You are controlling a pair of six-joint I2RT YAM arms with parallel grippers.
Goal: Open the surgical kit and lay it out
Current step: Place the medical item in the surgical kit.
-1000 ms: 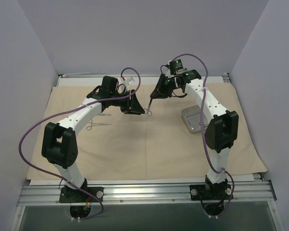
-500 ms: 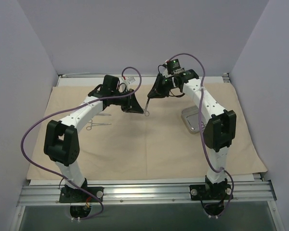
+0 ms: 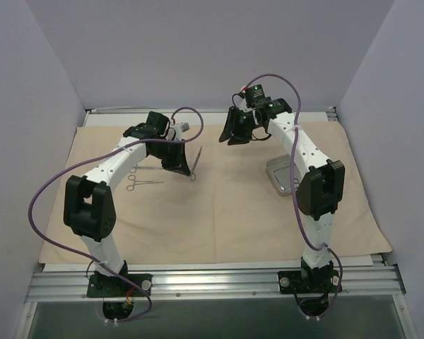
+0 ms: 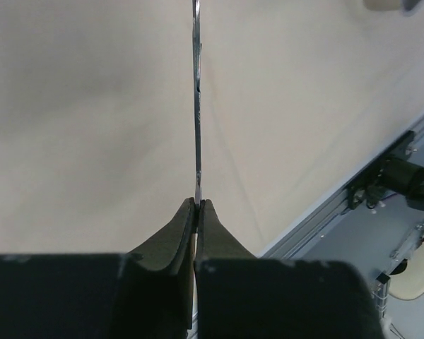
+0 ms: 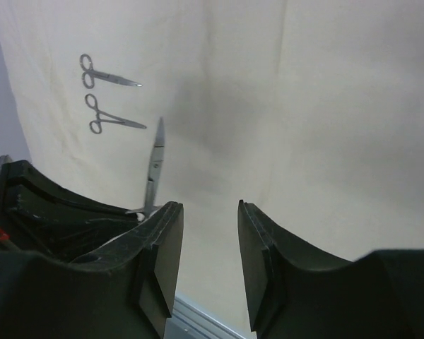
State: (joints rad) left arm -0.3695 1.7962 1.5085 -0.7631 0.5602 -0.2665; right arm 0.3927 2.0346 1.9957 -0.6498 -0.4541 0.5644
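Note:
The beige cloth wrap [image 3: 219, 212] lies spread flat over the table. My left gripper [image 3: 186, 162] is shut on a thin silver instrument [image 3: 196, 164] and holds it above the cloth left of centre. In the left wrist view the gripper [image 4: 198, 203] pinches the instrument [image 4: 196, 106] edge-on. My right gripper [image 3: 237, 133] is open and empty, raised at the back centre. It also shows open in the right wrist view [image 5: 210, 208]. Two ring-handled instruments [image 3: 145, 169] [image 3: 144, 183] lie on the cloth at the left. The steel tray [image 3: 279, 176] sits at the right, partly hidden by my right arm.
Grey walls close in the left, back and right sides. A metal rail [image 3: 212, 279] runs along the near edge with both arm bases on it. The right wrist view shows the two laid instruments [image 5: 106, 76] [image 5: 113, 116] and the held one [image 5: 157, 152].
The instrument passed from my right gripper to my left one. My right gripper opened. My left gripper moved left with the instrument.

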